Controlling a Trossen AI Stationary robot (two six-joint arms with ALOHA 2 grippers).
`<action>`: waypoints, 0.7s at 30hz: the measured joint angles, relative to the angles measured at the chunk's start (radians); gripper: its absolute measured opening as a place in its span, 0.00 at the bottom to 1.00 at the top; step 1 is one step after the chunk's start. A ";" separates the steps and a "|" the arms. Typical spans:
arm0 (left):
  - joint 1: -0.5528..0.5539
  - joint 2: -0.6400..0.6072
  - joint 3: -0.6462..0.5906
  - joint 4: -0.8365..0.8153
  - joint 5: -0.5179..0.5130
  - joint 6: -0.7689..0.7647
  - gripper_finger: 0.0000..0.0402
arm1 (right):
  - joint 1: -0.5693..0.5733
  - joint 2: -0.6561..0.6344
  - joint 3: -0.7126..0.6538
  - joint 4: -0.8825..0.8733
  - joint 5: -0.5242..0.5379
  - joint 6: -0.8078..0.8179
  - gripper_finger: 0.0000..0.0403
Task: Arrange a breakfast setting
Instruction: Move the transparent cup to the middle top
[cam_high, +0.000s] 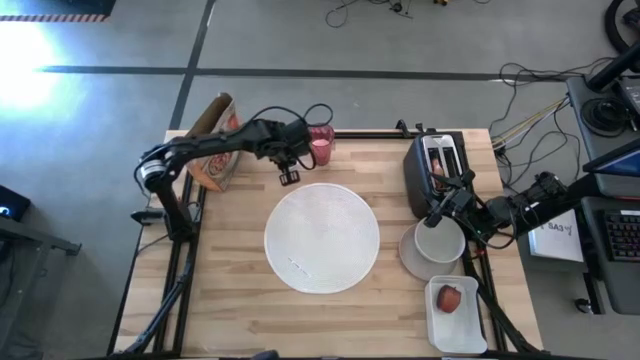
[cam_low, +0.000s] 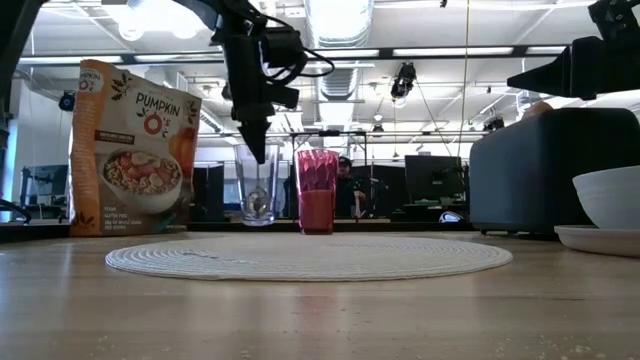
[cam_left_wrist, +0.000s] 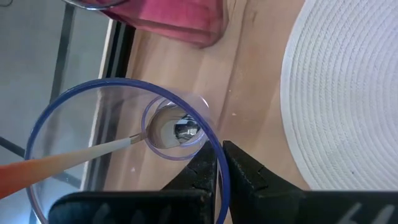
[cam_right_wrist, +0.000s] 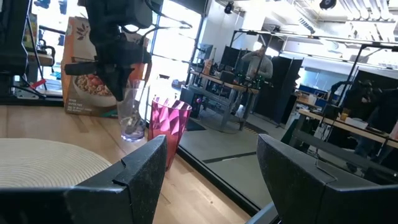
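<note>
Clear glass tumbler (cam_left_wrist: 118, 149), blue-rimmed, upright at the worktop's (cam_high: 230, 290) far edge, holding the orange-handled spoon (cam_left_wrist: 74, 155) bowl-down. Pink tumbler (cam_high: 321, 146) upright just beside it. Large round white placemat (cam_high: 321, 237), woven in texture, flat at the worktop's centre. Cereal (cam_low: 133, 148), a Pumpkin O's bag, upright at the far left corner.

Left gripper (cam_left_wrist: 219, 171): fingers pressed together and pointing straight down, tips at the clear tumbler's rim on the placemat side; whether they pinch the glass wall cannot be told. Left arm stretched from the left edge along the far side of the worktop.

One small white bowl (cam_high: 438, 243), stacked on a wider white side plate, right of the placemat. Right gripper (cam_high: 441, 207): fingers part open, empty, poised by the stack's far edge; arm reaching in from the right.

Red apple (cam_high: 450, 298) in the white rectangular tray (cam_high: 455, 322), near right corner. Black toaster (cam_high: 437, 170), far right.
</note>
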 joint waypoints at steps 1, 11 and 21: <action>0.000 0.004 0.000 0.000 -0.001 0.005 0.00 | 0.000 0.000 0.000 0.000 0.000 0.000 0.59; 0.008 0.021 -0.012 0.020 -0.005 0.008 0.00 | 0.000 0.000 0.000 0.000 0.000 0.000 0.59; 0.010 0.023 -0.015 0.043 -0.006 0.015 0.00 | 0.000 0.000 0.000 0.000 0.000 0.000 0.59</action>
